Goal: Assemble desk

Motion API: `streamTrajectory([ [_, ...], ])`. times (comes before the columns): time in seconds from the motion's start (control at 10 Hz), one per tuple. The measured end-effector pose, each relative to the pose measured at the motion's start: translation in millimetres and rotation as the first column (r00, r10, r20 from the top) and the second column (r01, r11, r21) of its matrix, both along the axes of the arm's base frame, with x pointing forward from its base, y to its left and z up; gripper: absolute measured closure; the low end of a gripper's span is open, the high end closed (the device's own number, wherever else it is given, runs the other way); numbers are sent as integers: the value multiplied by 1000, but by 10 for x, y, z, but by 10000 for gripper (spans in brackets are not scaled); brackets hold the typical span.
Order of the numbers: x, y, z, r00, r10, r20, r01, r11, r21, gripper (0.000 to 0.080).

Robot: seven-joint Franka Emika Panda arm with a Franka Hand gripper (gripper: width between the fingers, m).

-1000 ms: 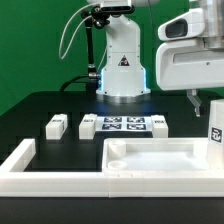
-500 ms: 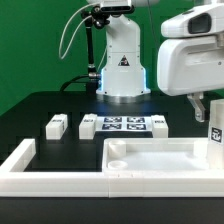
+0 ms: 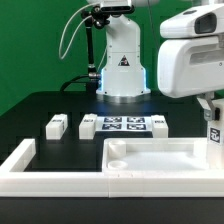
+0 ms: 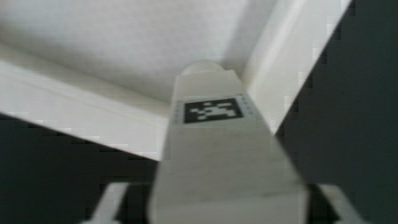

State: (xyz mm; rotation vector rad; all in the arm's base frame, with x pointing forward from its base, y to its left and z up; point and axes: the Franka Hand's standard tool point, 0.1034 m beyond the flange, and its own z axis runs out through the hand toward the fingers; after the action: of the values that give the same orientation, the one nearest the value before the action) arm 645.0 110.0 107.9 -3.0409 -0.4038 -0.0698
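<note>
Wrist view alone: tagged leg block (image 4: pixel 217 140) between the gripper's (image 4: pixel 217 206) jaws

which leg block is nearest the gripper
The small white square-section leg block at the exterior view's right edge: it alone sits between the fingers of the gripper.

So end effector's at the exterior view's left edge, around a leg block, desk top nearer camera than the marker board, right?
Not left: the exterior view shows the end effector at its right edge, around a leg block, desk top nearer camera than the marker board.
</note>
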Motion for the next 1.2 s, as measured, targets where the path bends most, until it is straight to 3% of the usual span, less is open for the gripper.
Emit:
streamTrajectory([
  [0.3,6,-12,2,982,-190,-14,190,982,6,512],
  [0.5,18,-37,17,872,-488,-49,489,872,9,512],
  [0.7,-1,-19,14,601,-793,-99,796,606,-19,511],
  [1.0,3,-22,0,242,-957,-160,966,253,-56,511],
  [1.1,-3,-4,-1,153,-975,-162,984,166,-69,511],
  [1.2,-6,11,1,136,-977,-162,986,149,-72,511],
])
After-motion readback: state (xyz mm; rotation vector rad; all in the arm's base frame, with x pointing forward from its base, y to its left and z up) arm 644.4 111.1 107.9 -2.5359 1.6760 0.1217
